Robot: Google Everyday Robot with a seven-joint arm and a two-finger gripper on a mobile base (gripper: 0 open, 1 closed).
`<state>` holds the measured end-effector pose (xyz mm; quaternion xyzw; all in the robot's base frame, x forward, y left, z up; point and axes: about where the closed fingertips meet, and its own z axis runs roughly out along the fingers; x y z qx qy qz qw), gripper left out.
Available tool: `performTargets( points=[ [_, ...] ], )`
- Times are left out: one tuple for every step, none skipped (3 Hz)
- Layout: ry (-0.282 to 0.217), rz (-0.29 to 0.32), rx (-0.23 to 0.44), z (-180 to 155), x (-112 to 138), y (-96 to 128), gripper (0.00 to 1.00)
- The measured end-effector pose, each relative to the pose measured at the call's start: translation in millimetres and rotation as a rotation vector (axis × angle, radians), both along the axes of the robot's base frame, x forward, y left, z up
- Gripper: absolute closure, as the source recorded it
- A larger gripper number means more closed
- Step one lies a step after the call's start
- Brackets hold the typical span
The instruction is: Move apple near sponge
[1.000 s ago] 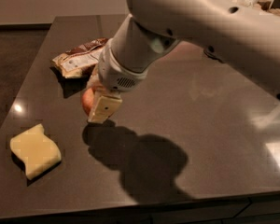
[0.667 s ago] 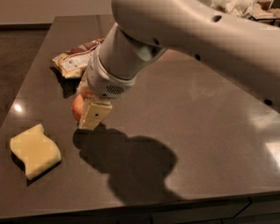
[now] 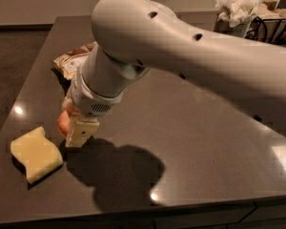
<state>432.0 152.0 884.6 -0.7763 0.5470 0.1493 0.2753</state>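
Your gripper (image 3: 71,127), clamped around the apple (image 3: 63,123), is closing in on the sponge (image 3: 35,154), now lying just beside it at eight o'clock, so the move is nearly finishing.

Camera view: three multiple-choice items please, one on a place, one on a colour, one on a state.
1. Where does the sponge lie?
A. on the floor
B. near the table front edge, picture-left of the apple
C. stacked on the apple

2. What colour is the sponge?
A. pale yellow
B. green
C. blue

3. How do the jaws of the gripper stand?
A. open, holding nothing
B. shut on the sponge
C. shut on the apple, close beside the sponge

Key: 1 B, it rests at the front corner, a little apart from the apple. 2 A, its foam shows pale yellow. 3 C, the apple sits between the jaws.
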Motion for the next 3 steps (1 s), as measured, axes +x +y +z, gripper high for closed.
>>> performTargets(
  points=[
    [-0.016,0.001,-0.006,-11.1,-5.1,9.8,0.83],
    [-0.021,0.007,-0.021,-19.9,-5.1,14.5,0.61],
    [0.014,0.021,-0.025,-22.9,-2.4,12.3,0.36]
  ],
)
